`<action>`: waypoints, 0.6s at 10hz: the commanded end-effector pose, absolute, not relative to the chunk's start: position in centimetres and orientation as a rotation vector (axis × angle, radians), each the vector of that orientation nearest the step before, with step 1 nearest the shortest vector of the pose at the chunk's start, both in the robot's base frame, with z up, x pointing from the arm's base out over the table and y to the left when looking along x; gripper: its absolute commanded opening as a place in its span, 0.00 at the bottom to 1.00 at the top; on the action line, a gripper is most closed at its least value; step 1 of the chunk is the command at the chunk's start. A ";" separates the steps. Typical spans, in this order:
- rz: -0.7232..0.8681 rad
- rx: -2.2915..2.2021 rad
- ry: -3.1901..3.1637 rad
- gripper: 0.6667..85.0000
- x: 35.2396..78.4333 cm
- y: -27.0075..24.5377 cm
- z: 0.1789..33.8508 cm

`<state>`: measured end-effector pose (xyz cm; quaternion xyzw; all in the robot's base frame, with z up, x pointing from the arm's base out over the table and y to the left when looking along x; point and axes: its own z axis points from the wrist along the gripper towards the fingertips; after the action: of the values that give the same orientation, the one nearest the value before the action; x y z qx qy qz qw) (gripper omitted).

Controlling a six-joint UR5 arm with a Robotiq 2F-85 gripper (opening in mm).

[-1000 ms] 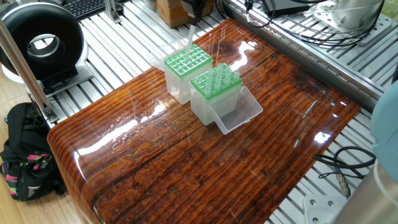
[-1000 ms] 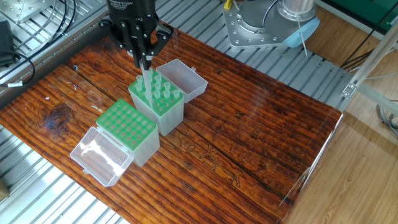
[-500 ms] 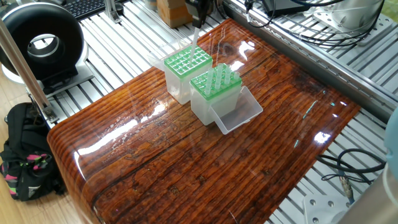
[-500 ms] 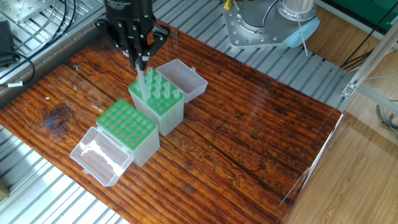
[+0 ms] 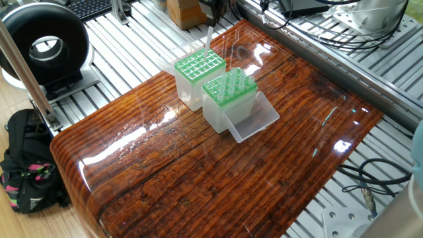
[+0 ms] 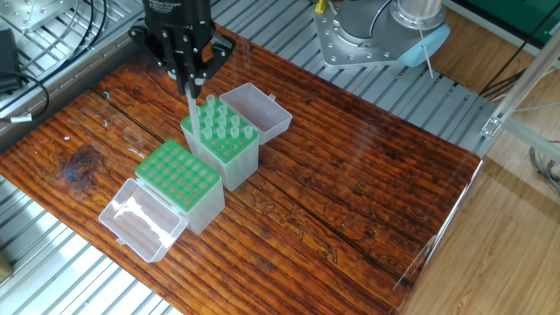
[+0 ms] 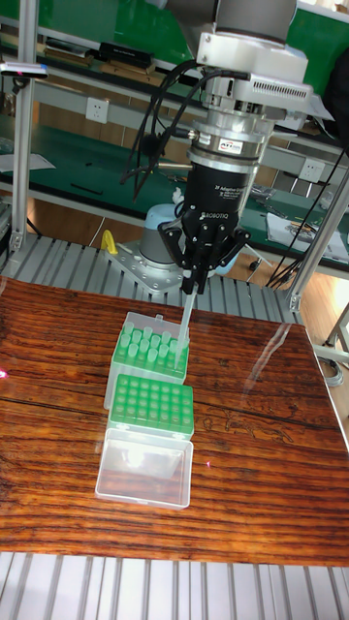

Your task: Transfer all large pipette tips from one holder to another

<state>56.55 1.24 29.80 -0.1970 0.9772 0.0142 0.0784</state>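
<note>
My gripper (image 6: 191, 85) is shut on one large pipette tip (image 6: 192, 107), which hangs point down from the fingers. The tip hangs over the far left corner of the holder (image 6: 229, 156) that carries several upright tips (image 6: 226, 129). Next to it stands a second holder (image 6: 182, 184) with a green grid whose holes look empty. In the tall fixed view the gripper (image 7: 191, 287) holds the tip (image 7: 183, 322) at the right edge of the filled holder (image 7: 147, 356), behind the empty one (image 7: 153, 407). In one fixed view the tip (image 5: 207, 38) shows above the empty holder (image 5: 198, 66).
Each holder has a clear hinged lid lying open on the wooden table (image 6: 350, 192): one (image 6: 258, 109) behind the filled holder, one (image 6: 140, 219) before the empty holder. Slatted metal frame and cables (image 6: 35, 61) surround the table. The arm's base (image 6: 385, 35) stands at the back.
The gripper has shifted only slightly, carrying the tip with it. The holders and lids have not moved.
</note>
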 end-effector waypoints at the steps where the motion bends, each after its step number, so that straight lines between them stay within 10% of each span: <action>1: 0.053 -0.598 2.906 0.00 57.6 1.4 29.6; 6: 0.076 -0.500 2.932 0.00 57.4 1.6 29.6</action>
<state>56.95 1.65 29.45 -0.1785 0.9806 0.0261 0.0761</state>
